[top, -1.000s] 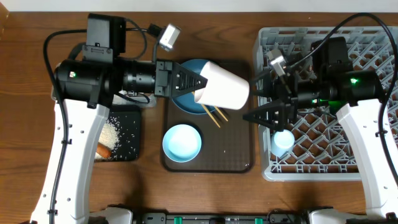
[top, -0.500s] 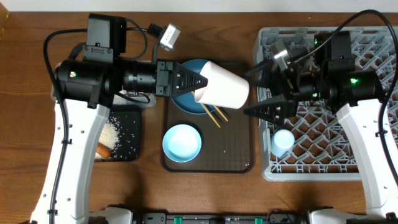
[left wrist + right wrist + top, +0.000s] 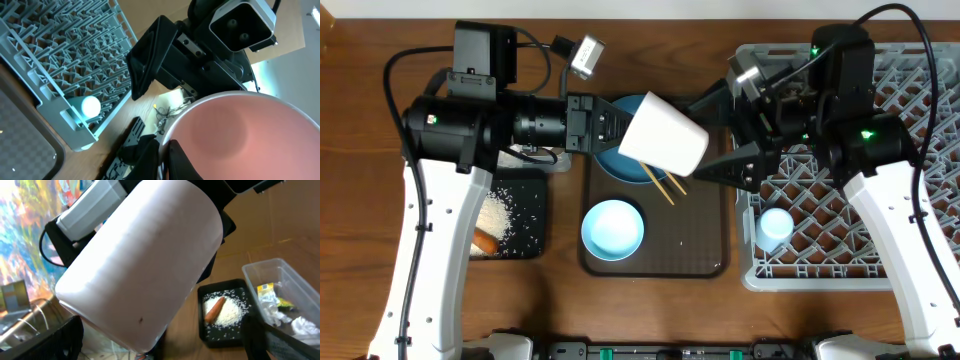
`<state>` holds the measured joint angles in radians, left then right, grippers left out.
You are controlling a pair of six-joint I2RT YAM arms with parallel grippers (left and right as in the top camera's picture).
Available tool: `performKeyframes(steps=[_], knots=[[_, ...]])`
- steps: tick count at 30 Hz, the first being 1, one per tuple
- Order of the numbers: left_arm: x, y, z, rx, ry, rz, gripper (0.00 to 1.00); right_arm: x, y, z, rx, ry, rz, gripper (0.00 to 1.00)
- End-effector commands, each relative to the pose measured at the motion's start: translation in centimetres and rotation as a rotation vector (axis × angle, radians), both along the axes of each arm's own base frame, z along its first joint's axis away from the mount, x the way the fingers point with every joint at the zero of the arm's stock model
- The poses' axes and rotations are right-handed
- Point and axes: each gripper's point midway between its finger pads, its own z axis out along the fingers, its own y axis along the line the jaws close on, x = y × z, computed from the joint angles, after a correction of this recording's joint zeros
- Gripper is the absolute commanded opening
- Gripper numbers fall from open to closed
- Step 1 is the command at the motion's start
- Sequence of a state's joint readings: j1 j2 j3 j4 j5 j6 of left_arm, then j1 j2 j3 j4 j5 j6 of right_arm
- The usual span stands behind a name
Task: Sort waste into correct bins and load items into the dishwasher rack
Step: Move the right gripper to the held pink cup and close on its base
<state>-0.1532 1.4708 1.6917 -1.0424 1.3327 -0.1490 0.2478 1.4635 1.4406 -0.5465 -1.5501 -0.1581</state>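
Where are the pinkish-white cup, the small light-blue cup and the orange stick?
pinkish-white cup [image 3: 665,142], overhead view, middle of its outer wall.
small light-blue cup [image 3: 775,224], overhead view, centre of its visible top.
orange stick [image 3: 215,308], right wrist view, middle of its length.

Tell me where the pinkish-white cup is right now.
In the overhead view, the pinkish-white cup hangs tilted near the centre, gripped at its rim by the left gripper, over the dark-blue plate at the far end of the brown tray.
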Motion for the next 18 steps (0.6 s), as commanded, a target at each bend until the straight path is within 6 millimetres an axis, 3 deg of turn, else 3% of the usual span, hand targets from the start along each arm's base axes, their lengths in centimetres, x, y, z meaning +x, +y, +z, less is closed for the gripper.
performKeyframes(steps=[1,13,18], knots=[[-0.3,-0.4,0.2,0.004,-0.037,-0.019,0.06,-0.9,0.4,0.4,-0.015,0.084,0.028,0.99],[-0.1,-0.4,0.3,0.007,-0.05,-0.014,0.06,0.4,-1.7,-0.3,-0.039,0.206,-0.051,0.99],[0.3,-0.3,-0.1,0.028,-0.055,0.002,0.06,0.4,-1.7,-0.3,-0.04,0.21,-0.051,0.99]])
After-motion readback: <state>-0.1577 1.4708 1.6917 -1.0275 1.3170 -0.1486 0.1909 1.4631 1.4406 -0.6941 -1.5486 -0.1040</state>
